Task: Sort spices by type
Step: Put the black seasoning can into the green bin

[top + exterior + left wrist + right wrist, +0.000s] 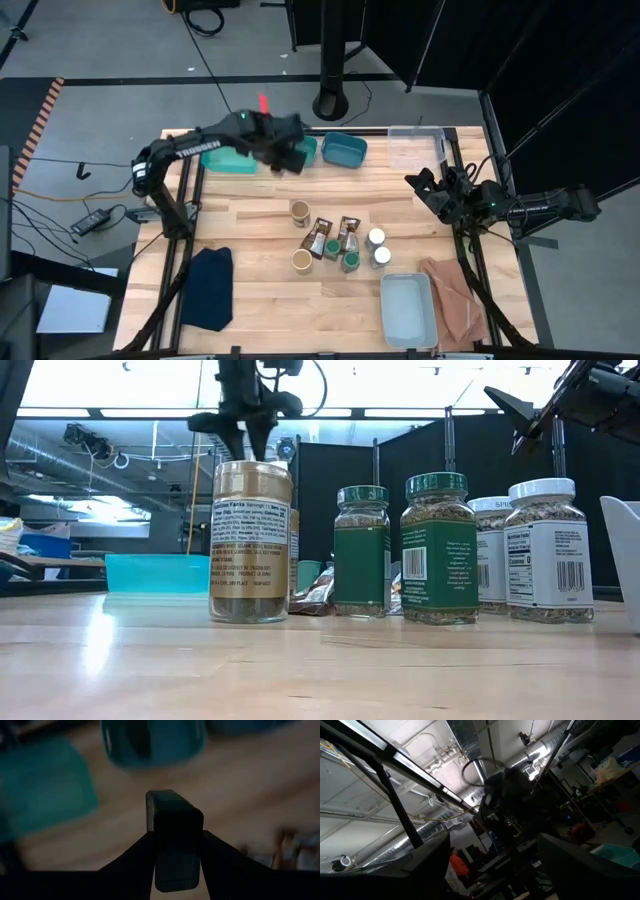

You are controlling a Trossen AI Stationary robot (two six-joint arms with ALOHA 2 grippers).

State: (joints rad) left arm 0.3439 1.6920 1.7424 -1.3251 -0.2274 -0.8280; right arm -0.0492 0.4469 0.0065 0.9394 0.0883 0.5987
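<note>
The left claw (290, 155) is hanging over the far side of the counter (250, 215), its fingers pinching a black jar (174, 837). In the left wrist view the jar's long axis is running straight out between the fingers toward a teal bin (152, 742). In the high view the claw is sitting just at the near edge of that teal bin (302, 150), with another teal bin (228, 158) on its left and a third (344, 150) on its right.

The right claw (432, 190) is waiting with fingers spread above the counter's right edge, well apart from the jars.

The remaining spices are standing in a cluster near the counter's middle: two tan-topped jars (300, 212), two brown packets (322, 236) lying flat, two green-lidded jars (350, 262) and two white-lidded jars (377, 238), all upright in the low view. Bare wood is lying open between the cluster and the far bins. A pale bin (408, 308) is sitting at the near right edge, and a dark blue cloth (208, 287) at the near left.
</note>
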